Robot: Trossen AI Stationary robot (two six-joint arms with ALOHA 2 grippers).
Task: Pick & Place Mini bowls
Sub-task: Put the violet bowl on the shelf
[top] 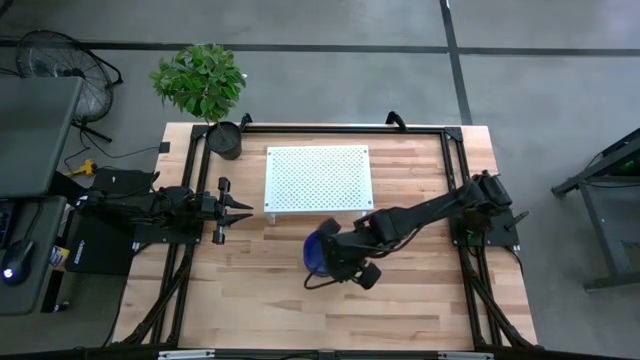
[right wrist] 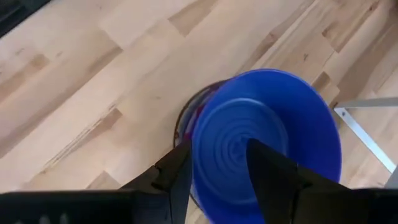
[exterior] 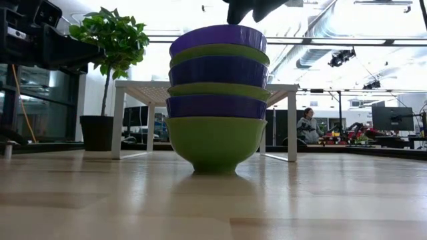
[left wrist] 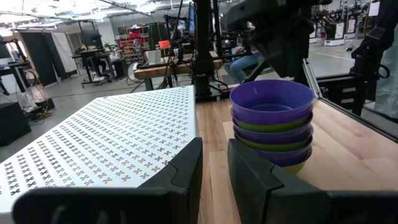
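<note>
A stack of mini bowls point(exterior: 217, 100) is seen on the wooden table point(top: 260, 290), just in front of the white perforated stand point(top: 318, 179); purple-blue and green bowls alternate, nested one inside another, with a green one at the bottom and a purple one, empty inside, on top. The right gripper point(right wrist: 216, 168) is held directly above the stack, its fingers parted and nothing grasped. The left gripper point(left wrist: 213, 163) is kept near the table's left edge, slightly open and empty. A potted plant point(top: 205, 90) is placed at the far left corner.

A white perforated stand point(top: 318, 179) occupies the wooden table point(top: 250, 290) (rear centre). A potted plant point(top: 205, 90) stands at its left rear corner.
</note>
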